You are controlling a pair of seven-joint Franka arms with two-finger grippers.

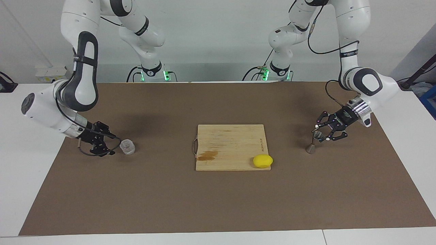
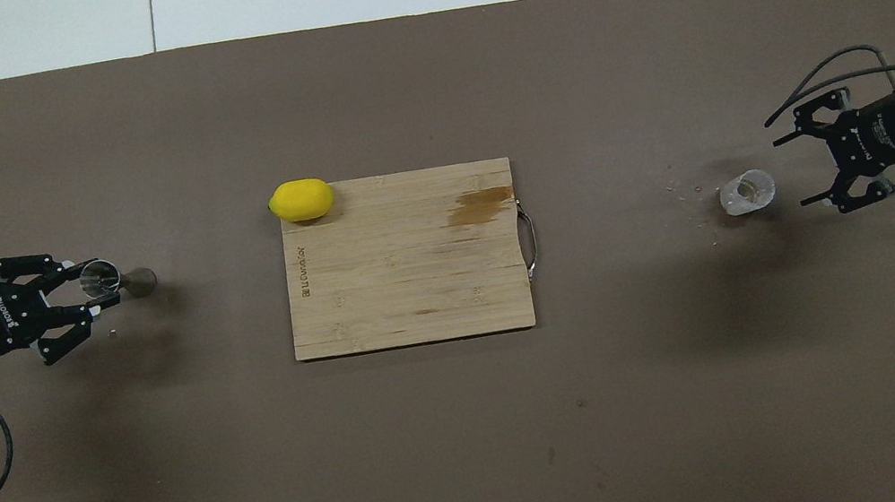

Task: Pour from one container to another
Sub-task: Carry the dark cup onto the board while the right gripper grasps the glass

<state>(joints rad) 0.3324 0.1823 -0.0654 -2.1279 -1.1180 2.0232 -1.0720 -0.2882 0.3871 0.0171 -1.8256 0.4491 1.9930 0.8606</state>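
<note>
The glass cup (image 1: 127,147) stands on your worktop (image 1: 218,204) toward the right arm's end, with your right end effector (image 1: 110,145) spread open just beside it, not gripping. The jigger (image 1: 315,141) stands upright toward the left arm's end, and your left end effector (image 1: 322,133) is clamped on its upper cone. A lemon (image 1: 262,161) sits on the cutting board (image 1: 231,143) between them.
</note>
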